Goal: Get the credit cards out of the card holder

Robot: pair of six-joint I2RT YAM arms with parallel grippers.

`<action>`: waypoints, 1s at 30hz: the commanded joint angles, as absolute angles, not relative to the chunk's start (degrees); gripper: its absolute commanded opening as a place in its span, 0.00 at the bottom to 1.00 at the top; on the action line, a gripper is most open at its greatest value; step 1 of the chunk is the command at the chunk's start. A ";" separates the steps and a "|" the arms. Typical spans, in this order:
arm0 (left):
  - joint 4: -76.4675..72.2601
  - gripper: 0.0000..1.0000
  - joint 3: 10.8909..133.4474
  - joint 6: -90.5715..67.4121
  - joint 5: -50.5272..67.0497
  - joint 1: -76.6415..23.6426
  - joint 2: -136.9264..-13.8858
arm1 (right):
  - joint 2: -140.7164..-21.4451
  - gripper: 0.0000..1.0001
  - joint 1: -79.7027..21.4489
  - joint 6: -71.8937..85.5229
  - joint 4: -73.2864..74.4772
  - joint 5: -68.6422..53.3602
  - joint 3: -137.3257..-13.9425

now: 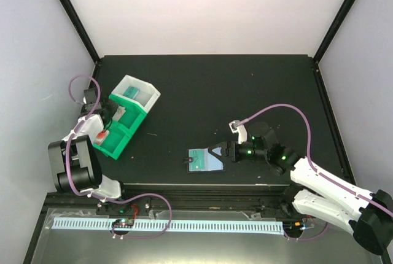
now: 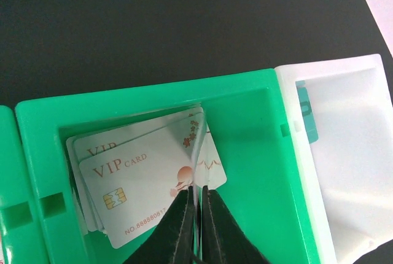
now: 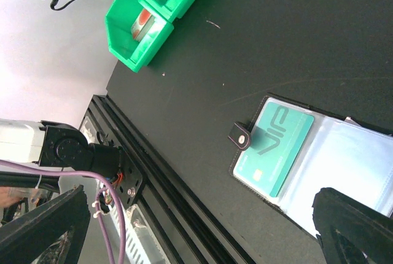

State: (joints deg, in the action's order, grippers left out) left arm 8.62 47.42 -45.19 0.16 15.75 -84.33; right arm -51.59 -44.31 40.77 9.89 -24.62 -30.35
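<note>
Three bins in a row: two green bins point(image 1: 116, 132), one white bin point(image 1: 140, 89). At least three pale VIP cards point(image 2: 135, 184) stacked in one green bin; one teal card point(image 2: 307, 116) in the white. Second teal card point(image 3: 273, 150) pocketed in the card holder point(image 1: 206, 161), open flat on the table point(image 1: 245, 92). Left gripper point(image 2: 198, 199) down in the green bin, fingers pressed together over the stack. Right gripper point(image 1: 222, 152) well above the table at the holder's edge, jaws wide apart.

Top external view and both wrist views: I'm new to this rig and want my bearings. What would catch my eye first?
The bright green plastic bin, a white bin joined to it, stands out at the left of the black table; the shut left gripper hangs over pale VIP cards stacked inside it. Near front centre lies the open black card holder, a teal card in its clear pocket, the open right gripper beside it.
</note>
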 commanded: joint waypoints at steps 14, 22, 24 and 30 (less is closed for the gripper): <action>14.48 0.46 51.16 -44.01 -3.02 16.09 -79.78 | -51.20 1.00 -44.47 40.87 10.35 -24.43 -30.78; 21.87 0.84 52.53 -39.17 0.09 16.02 -71.84 | -50.29 1.00 -44.46 41.35 11.98 -21.74 -30.11; 23.93 0.89 52.11 -37.94 1.96 16.00 -69.86 | -49.73 1.00 -44.47 41.19 12.12 -21.03 -29.98; 27.48 0.99 49.42 -32.68 19.57 16.01 -67.35 | -50.38 1.00 -44.39 41.86 12.45 -18.86 -30.06</action>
